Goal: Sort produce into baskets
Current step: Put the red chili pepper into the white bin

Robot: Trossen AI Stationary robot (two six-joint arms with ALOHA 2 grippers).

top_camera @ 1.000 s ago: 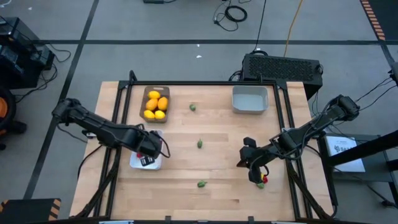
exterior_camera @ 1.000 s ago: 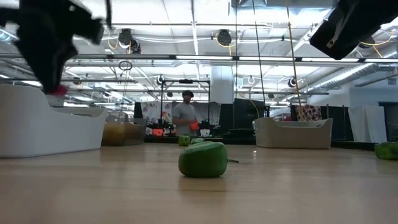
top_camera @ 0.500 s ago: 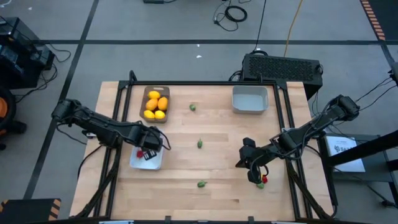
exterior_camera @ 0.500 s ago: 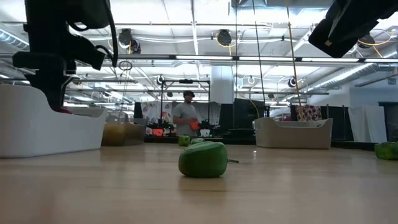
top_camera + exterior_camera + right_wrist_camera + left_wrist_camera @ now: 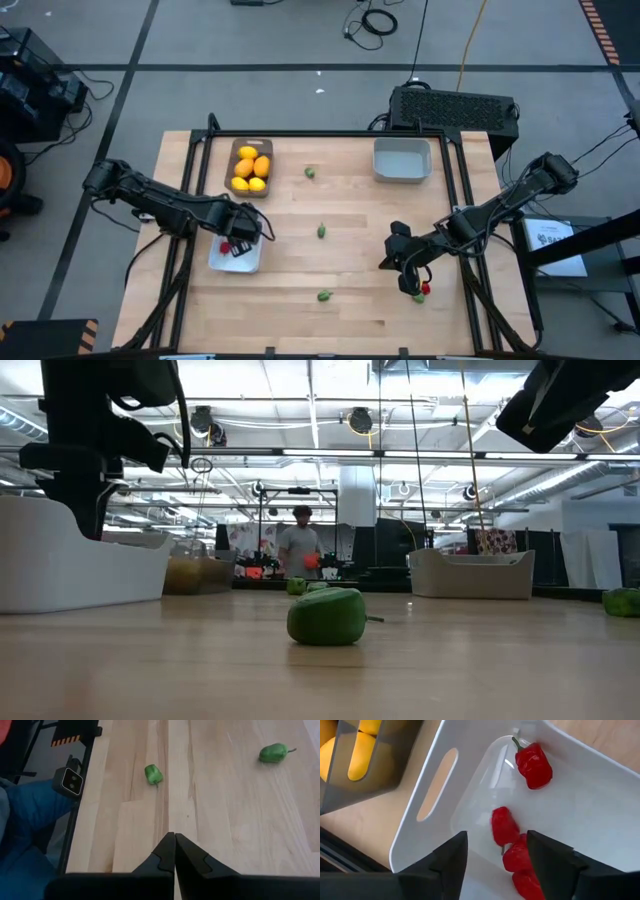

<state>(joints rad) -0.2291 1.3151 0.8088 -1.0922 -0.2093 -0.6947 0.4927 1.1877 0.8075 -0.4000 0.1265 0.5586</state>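
Left of centre, the left gripper (image 5: pixel 238 243) hangs unclenched over the white tray (image 5: pixel 249 262) of red berries (image 5: pixel 534 765); lifting carelessly could snag its rim. Right gripper (image 5: pixel 404 283) clenched, empty.

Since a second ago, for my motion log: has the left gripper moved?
Yes. The left gripper shifted toward the yellow-fruit tray, over the white tray.

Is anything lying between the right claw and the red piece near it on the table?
Nothing visible. In the high view the red berry lies on bare wood right beside the right claw, whose fingers are shut.
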